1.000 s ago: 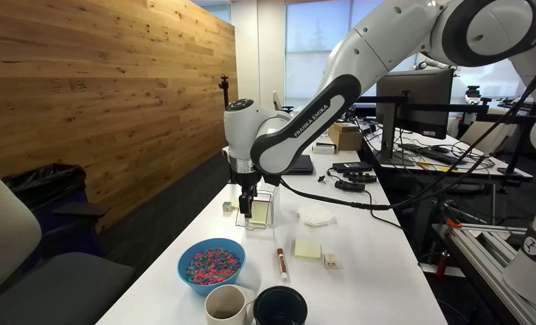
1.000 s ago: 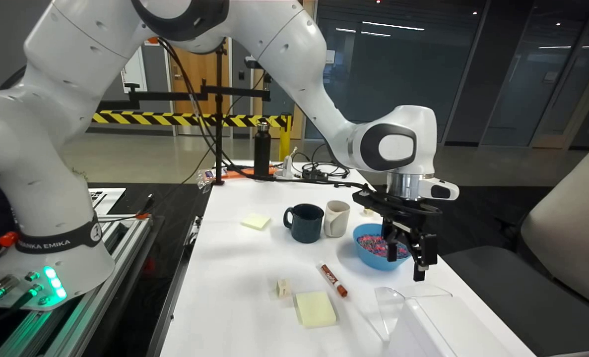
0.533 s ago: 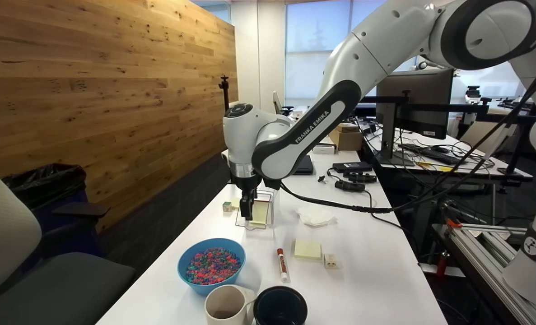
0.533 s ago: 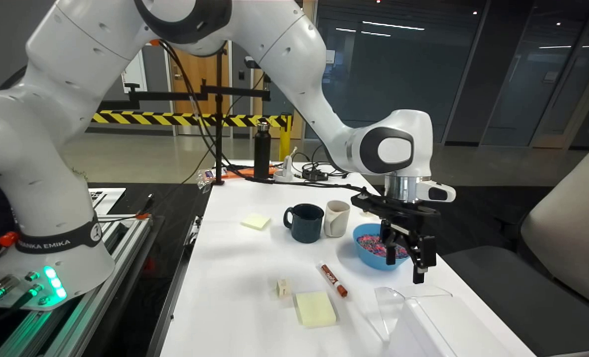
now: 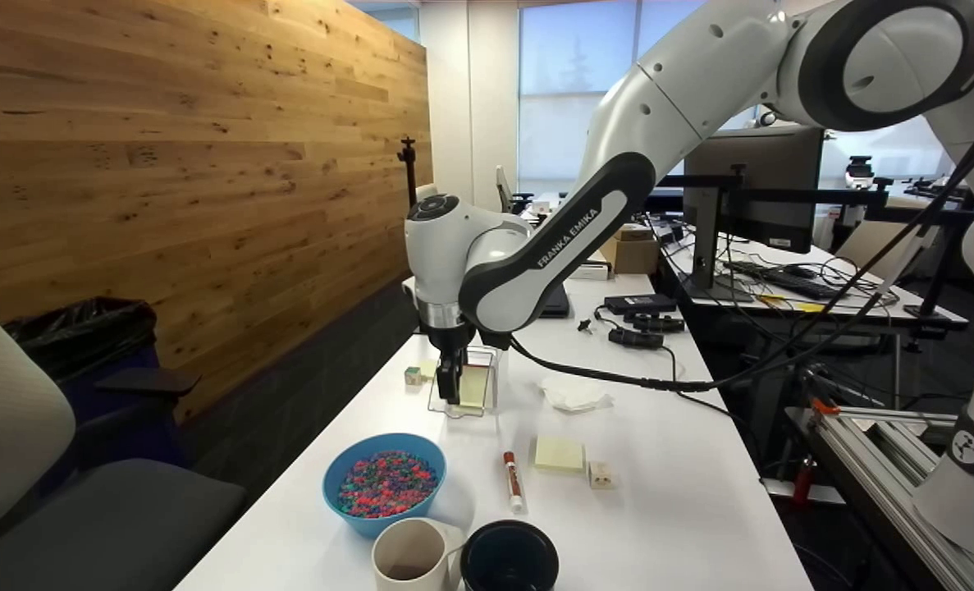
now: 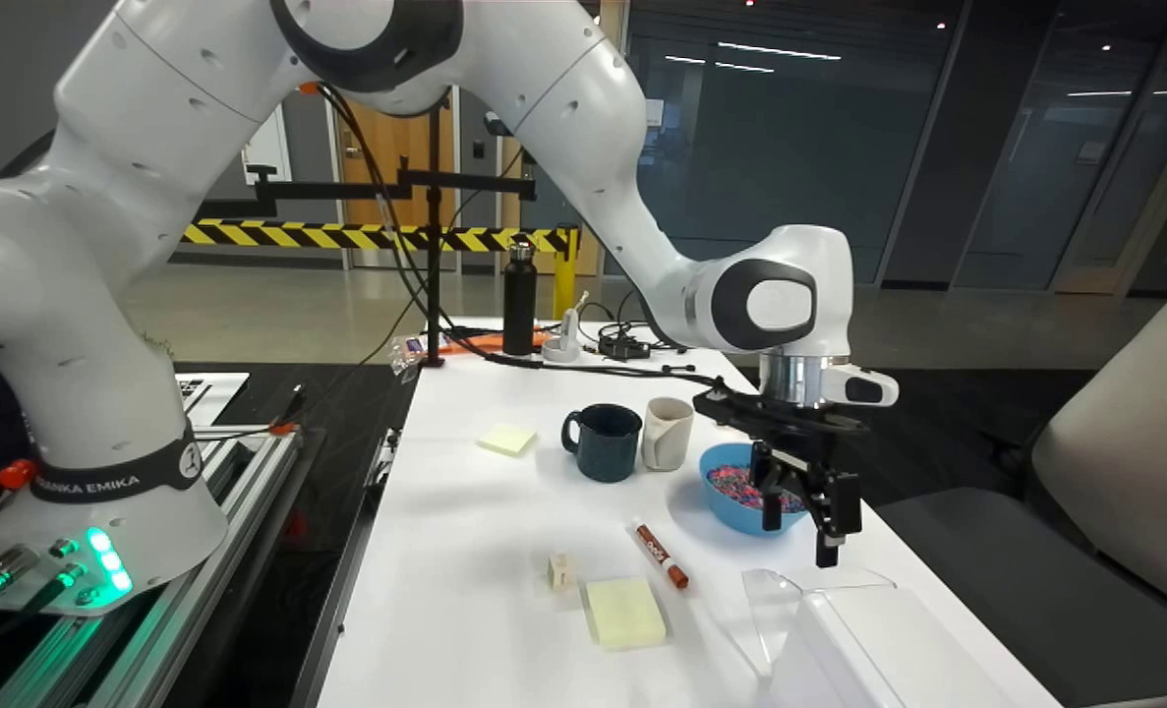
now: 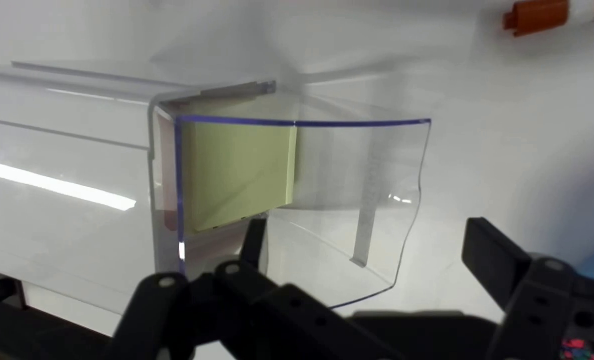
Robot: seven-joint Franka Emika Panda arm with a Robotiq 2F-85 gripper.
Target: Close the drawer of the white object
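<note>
The white object [image 6: 898,644] is a whitish box at the table's near right in an exterior view. It also shows at the left of the wrist view [image 7: 56,230]. Its clear drawer [image 7: 362,123] stands pulled out, with yellow notes [image 7: 241,170] at its inner end. The drawer also shows in an exterior view [image 5: 464,414], partly behind the gripper. My gripper [image 7: 372,240] is open and empty, fingers pointing down. In the wrist view one finger overlaps the drawer and the other is beyond its front edge. The gripper is above the drawer [image 6: 799,531]; contact cannot be told.
A blue bowl of beads [image 5: 343,501] stands near the drawer's front. A brown marker [image 6: 660,556], a small wooden block [image 6: 560,571] and a yellow notepad [image 6: 625,614] lie beside it. A dark mug [image 6: 606,444] and a pale cup [image 6: 668,433] stand further off.
The arm and gripper have lowered slightly towards the drawer. The gripper stays open. The white object and its drawer have not moved.
</note>
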